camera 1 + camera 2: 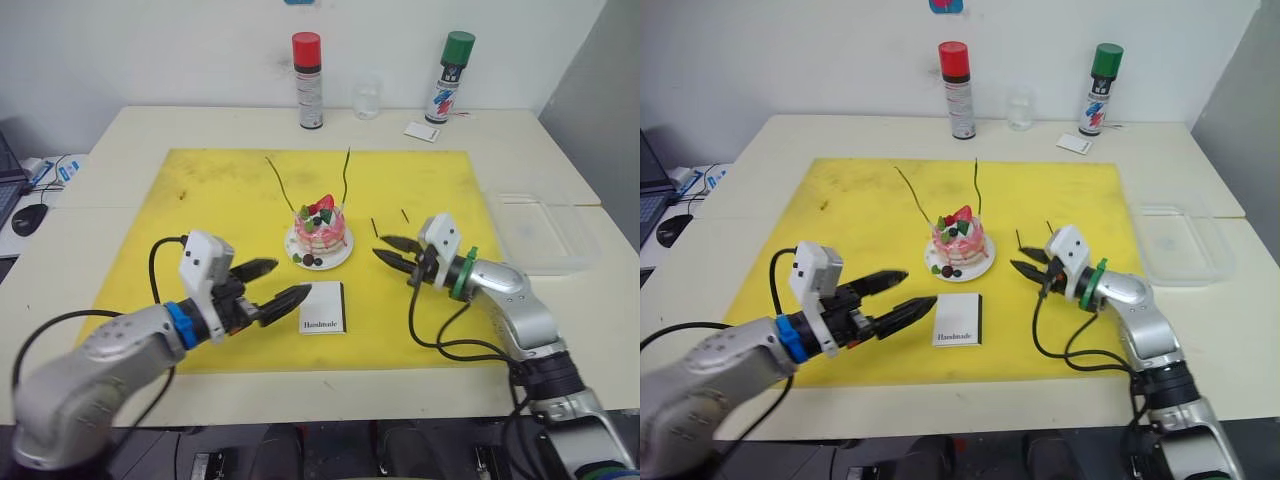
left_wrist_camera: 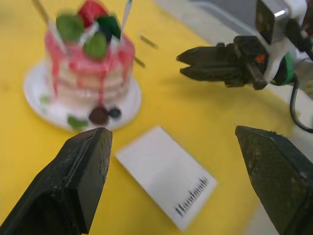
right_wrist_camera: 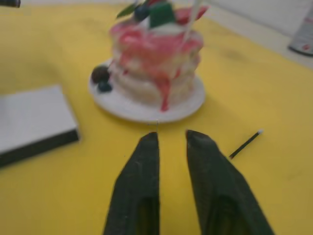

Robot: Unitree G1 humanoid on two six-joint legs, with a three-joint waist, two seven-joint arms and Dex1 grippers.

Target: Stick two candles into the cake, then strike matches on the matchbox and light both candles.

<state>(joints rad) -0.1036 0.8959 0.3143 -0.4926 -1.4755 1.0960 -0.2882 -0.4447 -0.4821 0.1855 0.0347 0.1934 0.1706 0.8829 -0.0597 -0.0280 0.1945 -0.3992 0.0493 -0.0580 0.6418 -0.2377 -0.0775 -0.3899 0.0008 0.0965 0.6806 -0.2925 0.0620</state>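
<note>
Nearest the camera, the left end effector (image 1: 272, 283) is seen hovering over the yellow mat (image 1: 200, 200) with its fingers spread wide and nothing held. Just beyond its fingertips the matchbox (image 1: 324, 307) lies flat, the word "Handmade" facing up. The right end effector (image 1: 390, 250) is held low over the mat with its fingers parted only narrowly, empty. Two matches (image 1: 374, 227) lie on the mat just beyond it. Between the end effectors the cake (image 1: 319, 228) stands on its white plate (image 1: 336, 256), with both candles (image 1: 346, 175) stuck into it, one leaning left, one nearly upright. Two spray cans (image 1: 307, 80) stand at the surface's far edge.
</note>
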